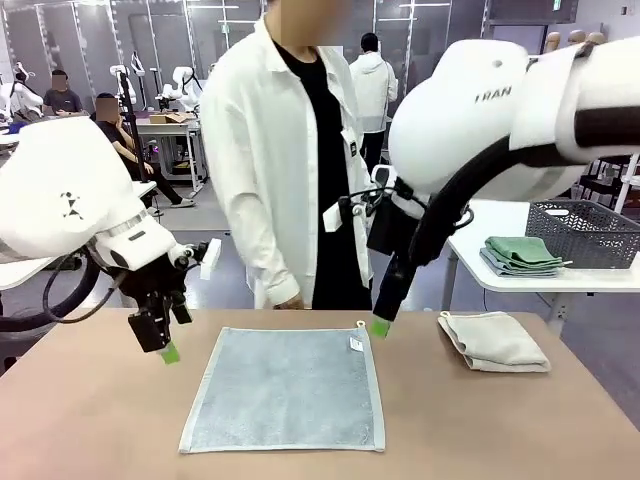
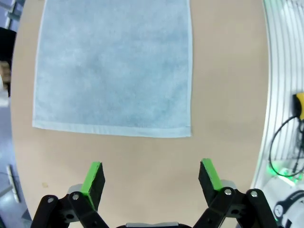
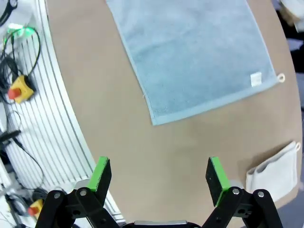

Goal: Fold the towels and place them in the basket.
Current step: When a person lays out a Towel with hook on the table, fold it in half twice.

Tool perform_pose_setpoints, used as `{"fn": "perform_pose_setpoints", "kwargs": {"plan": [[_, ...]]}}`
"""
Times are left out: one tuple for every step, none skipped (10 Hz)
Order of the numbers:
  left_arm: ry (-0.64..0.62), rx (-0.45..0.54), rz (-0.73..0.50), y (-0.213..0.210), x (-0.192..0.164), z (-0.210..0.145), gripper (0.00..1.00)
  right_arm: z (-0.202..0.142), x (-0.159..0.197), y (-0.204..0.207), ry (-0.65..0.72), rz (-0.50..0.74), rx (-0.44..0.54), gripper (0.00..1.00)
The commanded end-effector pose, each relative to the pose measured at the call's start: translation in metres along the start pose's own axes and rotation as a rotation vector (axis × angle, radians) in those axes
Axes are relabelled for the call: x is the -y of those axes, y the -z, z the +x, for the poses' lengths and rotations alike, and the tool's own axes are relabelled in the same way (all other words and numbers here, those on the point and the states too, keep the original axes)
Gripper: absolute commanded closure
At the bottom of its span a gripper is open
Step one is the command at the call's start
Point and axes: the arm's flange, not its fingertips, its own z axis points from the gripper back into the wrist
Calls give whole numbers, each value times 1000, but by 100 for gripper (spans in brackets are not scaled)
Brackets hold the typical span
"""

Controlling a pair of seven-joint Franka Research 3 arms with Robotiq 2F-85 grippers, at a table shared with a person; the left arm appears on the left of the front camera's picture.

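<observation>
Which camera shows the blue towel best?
The front view: the blue towel lies flat with all four edges visible. The left wrist view cuts off one end; the right wrist view shows the end with the tag.

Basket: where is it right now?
Front view, far right: the basket sits on the white side table, just behind the folded green towel.

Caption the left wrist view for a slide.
Open left gripper hovers over the table beside a flat blue-grey towel.

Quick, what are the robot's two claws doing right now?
Left gripper: open, holding nothing.
Right gripper: open, holding nothing.
</observation>
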Motion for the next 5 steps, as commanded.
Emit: {"fn": "perform_pose_setpoints", "kwargs": {"plan": [[-90,-49,31,7,2,-2,0,-13,-9,12,-144,-52,73,0],[-115,-66,27,10,5,-3,0,-14,-17,19,-187,-57,72,0],[-109,-73,16,13,6,-3,0,-15,-20,27,-197,-42,66,0],[-89,-76,-11,12,10,-4,0,-12,-23,31,-156,-33,47,0],[-91,-52,0,11,4,-6,0,-6,-15,17,-165,-51,32,0]]}}
